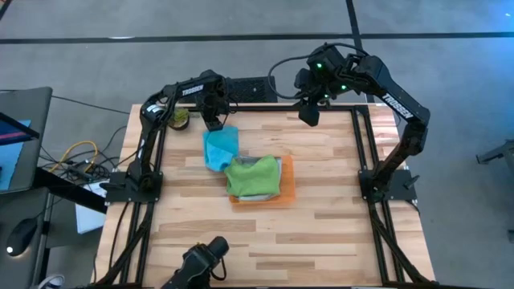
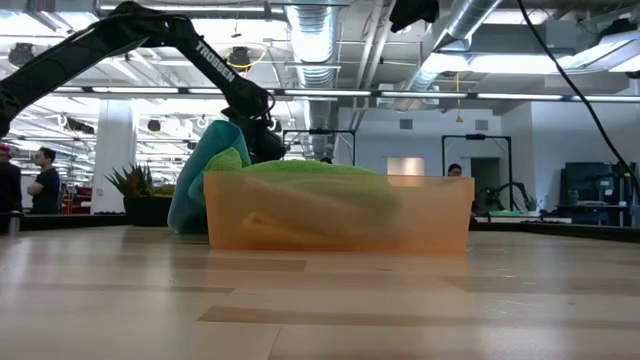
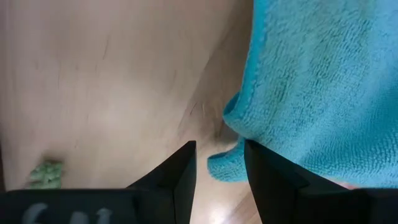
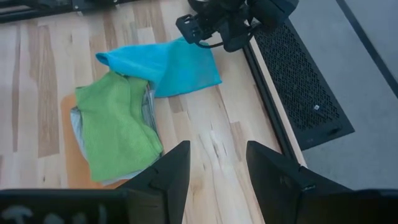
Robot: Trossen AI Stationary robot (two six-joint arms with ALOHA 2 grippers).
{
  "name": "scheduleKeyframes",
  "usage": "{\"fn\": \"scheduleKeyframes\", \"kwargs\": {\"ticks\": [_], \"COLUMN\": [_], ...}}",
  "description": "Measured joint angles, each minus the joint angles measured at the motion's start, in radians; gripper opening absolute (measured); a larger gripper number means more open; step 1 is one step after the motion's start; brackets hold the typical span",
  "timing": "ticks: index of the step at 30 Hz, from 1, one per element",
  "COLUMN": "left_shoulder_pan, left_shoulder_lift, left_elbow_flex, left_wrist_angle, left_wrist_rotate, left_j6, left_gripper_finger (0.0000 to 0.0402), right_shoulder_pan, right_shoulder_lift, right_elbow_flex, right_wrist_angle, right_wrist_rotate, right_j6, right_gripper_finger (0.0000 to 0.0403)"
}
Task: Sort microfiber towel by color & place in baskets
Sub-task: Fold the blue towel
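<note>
Two towels and one orange tray occupy the middle of the wooden table. A small potted plant stands at the far left corner, just behind the left arm, and a dark perforated panel runs along the table's far edge. In the low view people stand in the room beyond the table, well behind the work area.

The green towel lies bunched in the tray, with a grey cloth showing under its edge, possibly another towel. From table height the tray's translucent wall hides most of what lies inside it.

The blue towel lies on the table, its near end resting against the green towel at the tray's left side. The left gripper sits at the towel's far end; in its wrist view the dark fingers stand a narrow gap apart with a fold of blue cloth between them, though whether they actually pinch it cannot be told.

The right gripper hangs above the far edge of the table, well apart from the towels, its fingers spread and empty.
</note>
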Motion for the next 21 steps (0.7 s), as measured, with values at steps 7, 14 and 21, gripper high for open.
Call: {"fn": "scheduleKeyframes", "kwargs": {"ticks": [7,14,21], "left_shoulder_pan": [0.019,0.02,0.02], "left_shoulder_lift": [0.0,0.0,0.0], "left_elbow_flex": [0.0,0.0,0.0], "left_wrist_angle": [-0.043,-0.034,-0.024], "left_wrist_rotate": [0.001,0.025,0.025], "left_j6": [-0.02,-0.017,-0.021], "left_gripper_finger": [0.0126,0.0126,0.0126], "right_shoulder_pan": [0.0,0.0,0.0], "right_shoulder_lift": [0.0,0.0,0.0], "right_elbow_flex": [0.0,0.0,0.0], "right_wrist_angle": [0.0,0.0,0.0], "right_wrist_rotate": [0.0,0.0,0.0], "right_j6": [0.002,0.001,0.001], "right_gripper_finger": [0.0182,0.0182,0.0182]}}
